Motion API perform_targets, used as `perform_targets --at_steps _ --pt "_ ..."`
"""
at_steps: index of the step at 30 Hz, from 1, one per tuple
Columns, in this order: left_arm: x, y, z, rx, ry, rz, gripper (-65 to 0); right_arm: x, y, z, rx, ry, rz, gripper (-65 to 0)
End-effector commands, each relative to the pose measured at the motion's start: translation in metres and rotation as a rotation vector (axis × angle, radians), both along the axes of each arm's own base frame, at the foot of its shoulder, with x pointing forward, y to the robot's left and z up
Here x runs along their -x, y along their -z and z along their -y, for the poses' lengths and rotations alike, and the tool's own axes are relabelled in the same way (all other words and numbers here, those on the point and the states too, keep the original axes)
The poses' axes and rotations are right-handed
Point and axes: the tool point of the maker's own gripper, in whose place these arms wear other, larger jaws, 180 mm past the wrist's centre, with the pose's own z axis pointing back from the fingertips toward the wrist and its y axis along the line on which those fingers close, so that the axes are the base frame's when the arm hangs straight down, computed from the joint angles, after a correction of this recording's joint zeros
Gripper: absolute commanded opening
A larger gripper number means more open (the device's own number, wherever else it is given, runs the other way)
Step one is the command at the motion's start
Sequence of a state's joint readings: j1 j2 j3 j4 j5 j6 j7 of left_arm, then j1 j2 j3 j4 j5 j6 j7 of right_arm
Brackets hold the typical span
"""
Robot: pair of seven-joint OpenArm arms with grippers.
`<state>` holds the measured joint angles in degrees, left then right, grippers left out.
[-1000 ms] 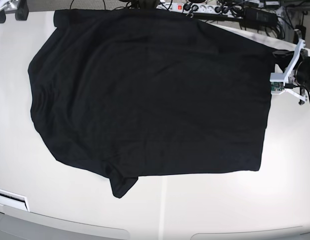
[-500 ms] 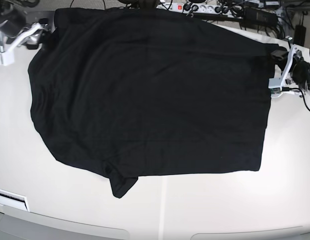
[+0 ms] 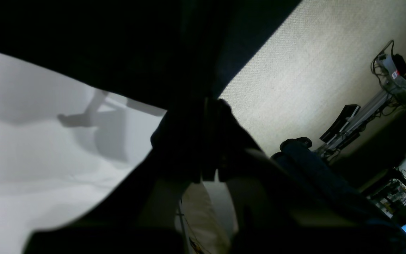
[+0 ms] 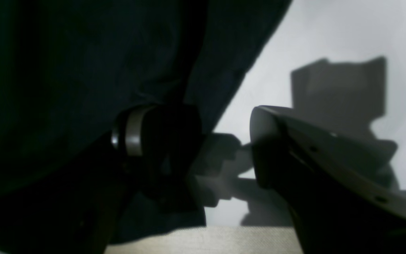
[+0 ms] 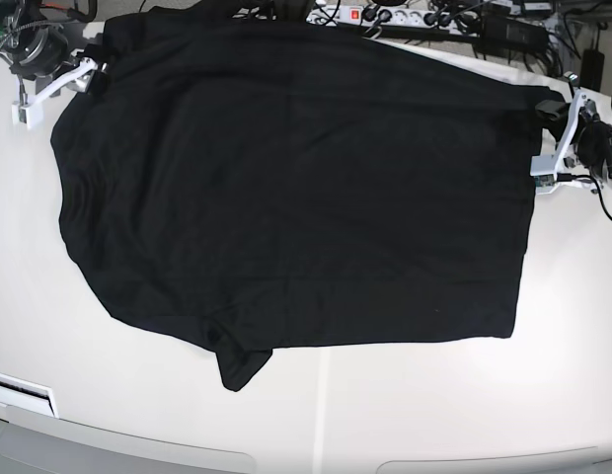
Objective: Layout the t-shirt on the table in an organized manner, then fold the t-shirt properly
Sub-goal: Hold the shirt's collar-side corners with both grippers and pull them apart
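Your shirt (image 5: 296, 188) lies spread flat on the table (image 5: 405, 405), one sleeve pointing to the near edge. Your left gripper (image 5: 545, 111) is closed tight on the shirt's far corner. Your right gripper (image 5: 94, 74) stands wide apart at the opposite far corner, one finger (image 4: 153, 141) over the cloth.
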<state>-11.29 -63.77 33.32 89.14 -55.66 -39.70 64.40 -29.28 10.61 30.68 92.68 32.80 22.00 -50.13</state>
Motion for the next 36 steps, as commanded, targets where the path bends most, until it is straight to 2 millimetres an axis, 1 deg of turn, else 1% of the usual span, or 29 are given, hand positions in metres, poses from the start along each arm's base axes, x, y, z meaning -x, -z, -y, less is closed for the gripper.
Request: perform_targets --at_steps 1,4,7,10,11,14,19,21,23,25,27,28,30,31,32,34,36 --pt "-0.008 -0.009 -0.007 -0.012 -0.003 0.024 -65.0 -0.002 -0.004 0.007 0.022 -0.005 0.009 -24.8" --pt "-0.008 -0.009 -0.008 -0.012 -0.003 0.023 -65.0 0.0 -0.003 0.008 0.031 -0.003 0.003 -24.8" --pt "-0.008 -0.009 -0.01 -0.026 0.004 0.027 -65.0 0.009 0.001 0.029 0.125 0.064 -0.056 -24.8" --pt "-0.014 -0.007 -0.028 -0.117 0.051 0.059 -65.0 0.015 0.002 0.044 0.194 0.107 -0.094 -24.8" --pt "-0.015 -0.007 -0.033 -0.141 0.063 0.067 -65.0 0.016 0.002 0.045 0.197 0.116 -0.095 -24.8" --pt "-0.014 -0.007 -0.032 -0.14 0.063 0.065 -65.0 0.013 0.001 0.04 0.175 0.089 -0.081 -24.8" --pt "-0.015 -0.007 -0.033 -0.142 0.064 0.066 -65.0 0.003 -0.002 0.009 0.029 -0.014 -0.02 -24.8" --pt "-0.015 -0.007 -0.033 -0.142 0.064 0.067 -65.0 0.003 -0.003 0.006 0.016 -0.027 -0.015 -24.8" --pt "-0.017 -0.006 -0.034 -0.153 0.039 0.075 -65.0 0.003 -0.003 0.007 0.025 -0.028 -0.019 -24.8" --pt "-0.019 -0.006 -0.035 -0.165 0.019 0.084 -65.0 0.009 0.0 0.019 0.08 0.004 -0.054 -24.8" --pt "-0.02 -0.006 -0.037 -0.175 -0.005 0.092 -65.0 0.017 0.003 0.04 0.181 0.073 -0.104 -25.5" --pt "-0.021 -0.006 -0.036 -0.176 -0.024 0.096 -65.0 0.021 0.003 0.05 0.227 0.107 -0.126 -27.9" --pt "-0.02 -0.006 -0.031 -0.151 -0.057 0.088 -65.0 0.026 0.003 0.059 0.267 0.147 -0.148 -34.7" --pt "-0.019 -0.006 -0.027 -0.129 -0.068 0.077 -65.0 0.026 0.003 0.058 0.264 0.144 -0.15 -37.5" --pt "-0.017 -0.007 -0.022 -0.104 -0.075 0.062 -65.0 0.027 0.004 0.055 0.253 0.123 -0.155 -38.8" --pt "-0.009 -0.009 -0.014 -0.06 -0.058 0.021 -65.0 0.024 0.005 0.041 0.187 0.06 -0.148 -38.7" --pt "-0.003 -0.01 -0.013 -0.049 -0.029 -0.012 -65.0 0.02 0.003 0.029 0.125 0.001 -0.127 -38.7"
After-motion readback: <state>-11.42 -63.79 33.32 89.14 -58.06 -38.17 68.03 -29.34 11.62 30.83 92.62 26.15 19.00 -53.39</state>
